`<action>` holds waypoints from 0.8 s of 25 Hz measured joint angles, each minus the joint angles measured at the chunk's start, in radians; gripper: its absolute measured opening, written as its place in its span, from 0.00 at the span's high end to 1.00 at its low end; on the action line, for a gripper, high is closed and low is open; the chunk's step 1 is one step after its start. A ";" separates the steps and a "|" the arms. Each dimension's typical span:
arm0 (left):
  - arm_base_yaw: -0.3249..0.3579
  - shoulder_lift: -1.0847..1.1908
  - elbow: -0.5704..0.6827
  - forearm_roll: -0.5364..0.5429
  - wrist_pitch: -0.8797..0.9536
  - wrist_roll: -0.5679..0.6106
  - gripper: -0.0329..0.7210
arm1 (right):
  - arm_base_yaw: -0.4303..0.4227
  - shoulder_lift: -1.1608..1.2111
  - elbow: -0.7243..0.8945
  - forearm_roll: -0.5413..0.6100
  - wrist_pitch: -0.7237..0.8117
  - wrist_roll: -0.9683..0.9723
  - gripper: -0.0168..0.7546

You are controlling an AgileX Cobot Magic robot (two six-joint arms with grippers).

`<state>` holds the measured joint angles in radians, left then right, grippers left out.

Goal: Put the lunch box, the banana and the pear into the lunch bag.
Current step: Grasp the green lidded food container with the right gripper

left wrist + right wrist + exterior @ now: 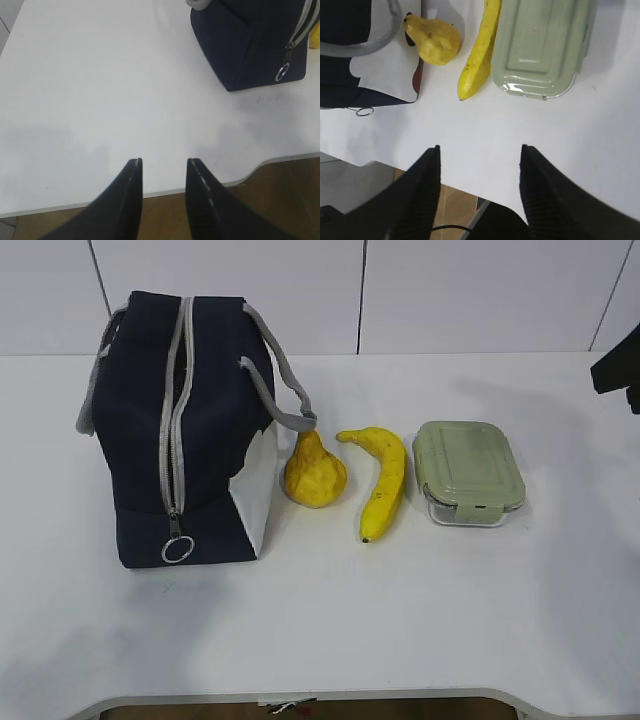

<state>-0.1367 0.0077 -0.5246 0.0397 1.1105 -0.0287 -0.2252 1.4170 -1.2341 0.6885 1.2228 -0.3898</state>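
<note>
The navy lunch bag [185, 430] stands at the left with its grey zipper open and the ring pull [177, 550] hanging at the front. To its right, in a row, lie the yellow pear [315, 475], the banana [385, 480] and the green-lidded lunch box [468, 472]. My left gripper [164, 161] is open and empty over the front table edge, left of the bag [245, 45]. My right gripper [480, 148] is open and empty above the right side of the table, short of the banana [479, 55], the pear [435, 40] and the lunch box [542, 45].
The white table [330, 630] carries only these things. Its front edge has a curved cut-out [260, 167]. A white panelled wall [450, 290] stands behind. A dark part of the right arm [620, 370] shows at the right edge of the exterior view.
</note>
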 joint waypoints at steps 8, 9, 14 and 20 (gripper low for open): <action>0.000 0.000 0.000 0.000 0.000 0.000 0.64 | -0.166 0.147 -0.001 0.136 -0.002 -0.186 0.44; 0.000 0.000 0.000 0.000 0.000 0.000 0.64 | -0.173 0.168 -0.001 0.154 -0.002 -0.203 0.44; 0.000 0.000 0.000 0.000 0.000 0.000 0.64 | -0.179 0.302 -0.002 0.233 -0.008 -0.263 0.44; 0.000 0.000 0.000 0.000 0.000 0.000 0.64 | -0.179 0.360 -0.002 0.239 -0.018 -0.270 0.44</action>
<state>-0.1367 0.0077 -0.5246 0.0397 1.1105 -0.0287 -0.4046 1.7774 -1.2363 0.9277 1.2047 -0.6595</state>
